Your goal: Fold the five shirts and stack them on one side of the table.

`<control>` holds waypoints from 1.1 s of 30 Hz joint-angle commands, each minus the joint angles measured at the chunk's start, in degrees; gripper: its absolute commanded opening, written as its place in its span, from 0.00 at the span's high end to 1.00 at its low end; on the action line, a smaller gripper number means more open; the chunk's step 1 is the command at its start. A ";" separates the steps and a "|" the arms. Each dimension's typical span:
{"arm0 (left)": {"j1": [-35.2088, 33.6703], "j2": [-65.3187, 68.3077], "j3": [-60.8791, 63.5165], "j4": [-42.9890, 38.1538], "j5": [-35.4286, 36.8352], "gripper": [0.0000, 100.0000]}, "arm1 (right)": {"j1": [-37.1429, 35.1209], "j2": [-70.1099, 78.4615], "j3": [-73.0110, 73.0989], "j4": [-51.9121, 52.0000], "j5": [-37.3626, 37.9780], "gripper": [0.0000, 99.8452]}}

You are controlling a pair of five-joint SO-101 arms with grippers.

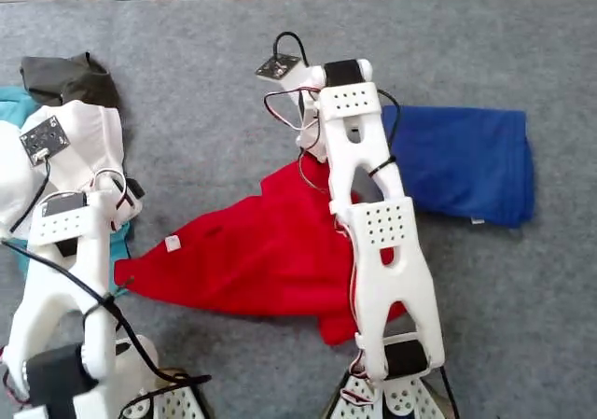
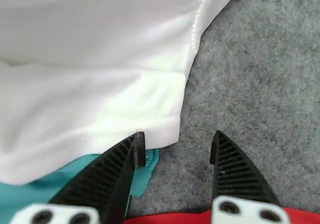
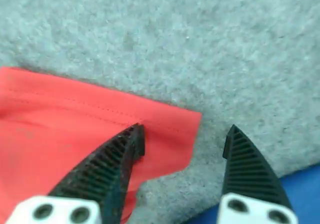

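- the red shirt (image 1: pixel 252 260) is spread unfolded and rumpled across the middle of the desk (image 1: pixel 187 55), nearer the near edge; a small white tag (image 1: pixel 172 243) is seen on it, but no writing can be read.
- the left tool (image 2: pixel 178 134) is held with jaws apart by the left edge, over the hem corner of the white shirt (image 2: pixel 100 59), under which the teal shirt (image 2: pixel 30 194) is tucked; if it were closed here, both layers could be pinched together and the pile dragged askew.
- the right tool (image 3: pixel 185 127) is held with jaws apart over a corner of the red shirt, one jaw above cloth and the other above bare desk; only a thin edge might be caught, and the cloth could slip out when lifted.
- the blue shirt (image 1: pixel 462 162) is laid folded toward the right edge; a pale label (image 1: pixel 478 220) at its hem is too small to be read.
- the dark shirt (image 1: pixel 70 78) is bunched by the far left corner.
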 commanded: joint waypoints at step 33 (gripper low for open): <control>-1.89 1.05 -3.74 -0.26 6.59 0.77 | 6.86 3.47 -16.57 -9.14 -23.56 0.99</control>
